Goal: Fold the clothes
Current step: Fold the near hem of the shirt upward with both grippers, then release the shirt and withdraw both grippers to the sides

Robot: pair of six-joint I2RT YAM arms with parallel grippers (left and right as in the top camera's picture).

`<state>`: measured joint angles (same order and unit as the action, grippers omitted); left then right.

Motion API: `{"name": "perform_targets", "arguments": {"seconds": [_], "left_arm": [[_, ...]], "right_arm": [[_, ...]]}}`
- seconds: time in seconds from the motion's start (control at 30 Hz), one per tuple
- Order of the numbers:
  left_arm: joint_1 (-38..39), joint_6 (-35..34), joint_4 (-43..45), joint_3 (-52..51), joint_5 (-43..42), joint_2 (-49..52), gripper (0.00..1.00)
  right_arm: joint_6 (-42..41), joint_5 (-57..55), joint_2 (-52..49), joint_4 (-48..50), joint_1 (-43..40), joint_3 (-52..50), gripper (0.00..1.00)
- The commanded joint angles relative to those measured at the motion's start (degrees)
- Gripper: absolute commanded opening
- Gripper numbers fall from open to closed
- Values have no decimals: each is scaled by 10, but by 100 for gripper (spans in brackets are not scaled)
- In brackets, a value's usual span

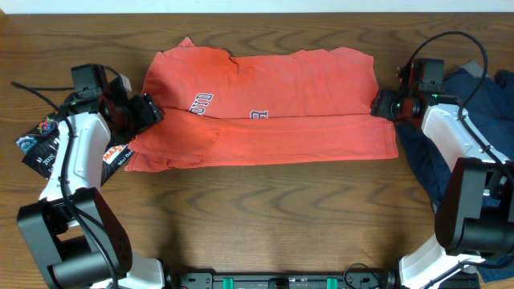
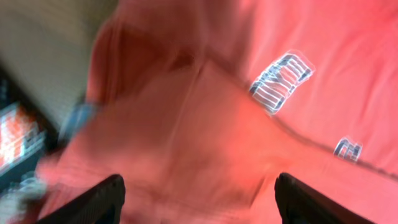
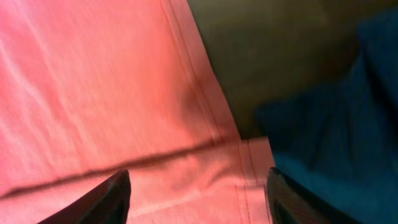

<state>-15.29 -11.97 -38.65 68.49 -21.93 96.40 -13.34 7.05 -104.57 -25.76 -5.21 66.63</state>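
Note:
An orange-red T-shirt point(image 1: 273, 104) with white lettering lies on the wooden table, its near part folded back over the far part. My left gripper point(image 1: 151, 111) is at the shirt's left edge, open, with cloth below its fingers point(image 2: 199, 193); the left wrist view is blurred. My right gripper point(image 1: 377, 104) is at the shirt's right edge, open, above the hemmed corner point(image 3: 249, 168). The shirt fills most of both wrist views.
A dark blue garment point(image 1: 474, 120) lies heaped at the right, also in the right wrist view point(image 3: 336, 124). A printed packet or tag point(image 1: 40, 144) lies at the left under my left arm. Bare wooden table point(image 1: 265, 217) lies in front.

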Motion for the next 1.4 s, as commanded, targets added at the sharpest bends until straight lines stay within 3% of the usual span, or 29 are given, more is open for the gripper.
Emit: {"name": "perform_targets", "arguments": {"seconds": [0.0,0.1,0.2,0.4,0.57,0.67,0.73,0.8,0.83,1.17,1.37], "left_arm": [[-17,3,-64,1,40,-21,79],[-21,3,-146,-3,96,-20,79],[-21,3,-160,-23,150,-20,79],[-20,2,-68,-95,151,-20,79],[-20,2,26,-151,151,-20,77],[-21,3,59,-165,151,-20,58],[-21,3,67,-165,151,-20,36],[-21,3,69,-165,152,-20,14],[-21,3,68,-165,152,-20,9],[-37,-3,27,-165,216,-21,6],[-43,-32,-63,-165,216,-21,6]], "right_arm": [[1,0,-2,-40,-4,0,69],[1,-34,-2,-122,-5,-1,67],[2,-73,-2,-160,-5,-12,71],[14,-76,-2,-108,-5,-64,72],[14,-74,-2,-74,-4,-93,55],[14,-75,-2,-72,-4,-97,32],[14,-75,-2,-73,-4,-97,14],[14,-75,-2,-72,-4,-97,1],[14,-76,-2,-72,-4,-97,1],[-40,-179,-2,-116,-5,-97,1],[-62,-188,-2,-166,-5,-97,1]]}}
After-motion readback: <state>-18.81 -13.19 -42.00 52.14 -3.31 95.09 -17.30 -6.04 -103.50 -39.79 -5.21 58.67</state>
